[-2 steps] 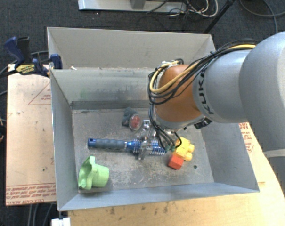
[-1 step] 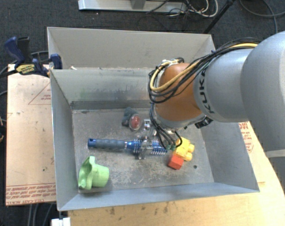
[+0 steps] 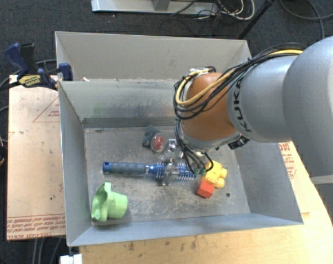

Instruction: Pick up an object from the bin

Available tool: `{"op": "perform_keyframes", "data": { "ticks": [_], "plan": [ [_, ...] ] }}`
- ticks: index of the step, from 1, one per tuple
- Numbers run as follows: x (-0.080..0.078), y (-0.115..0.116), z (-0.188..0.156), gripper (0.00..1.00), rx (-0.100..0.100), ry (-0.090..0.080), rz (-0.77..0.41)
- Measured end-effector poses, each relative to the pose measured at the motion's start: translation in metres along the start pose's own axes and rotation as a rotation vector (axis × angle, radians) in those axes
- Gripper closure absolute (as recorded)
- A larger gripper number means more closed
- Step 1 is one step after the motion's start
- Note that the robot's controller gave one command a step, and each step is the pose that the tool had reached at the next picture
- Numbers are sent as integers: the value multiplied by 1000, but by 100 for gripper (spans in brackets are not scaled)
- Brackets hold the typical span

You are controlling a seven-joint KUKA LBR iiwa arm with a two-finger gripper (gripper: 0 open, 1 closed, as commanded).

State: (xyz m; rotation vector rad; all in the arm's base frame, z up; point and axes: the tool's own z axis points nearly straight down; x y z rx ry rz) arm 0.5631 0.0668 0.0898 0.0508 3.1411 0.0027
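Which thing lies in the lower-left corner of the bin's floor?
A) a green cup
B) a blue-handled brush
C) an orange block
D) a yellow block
A: the green cup lies alone in that corner, while the orange block and the yellow block sit together toward the floor's right side.

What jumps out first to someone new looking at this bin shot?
The big grey arm with its orange wrist cover reaches in from the right over the bin, its gripper down at the right end of a blue-handled tool lying mid-floor. Then the colours: a green cup at the near left, a yellow block and an orange block just right of the gripper.
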Motion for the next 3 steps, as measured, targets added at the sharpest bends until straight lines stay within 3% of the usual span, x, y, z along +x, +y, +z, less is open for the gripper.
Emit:
{"op": "perform_keyframes", "data": {
  "ticks": [2, 3],
  "plan": [
    [-1, 1, -37, 100, 0, -1, 1],
    [-2, 2, -91, 100, -1, -6, 1]
  ]
}}
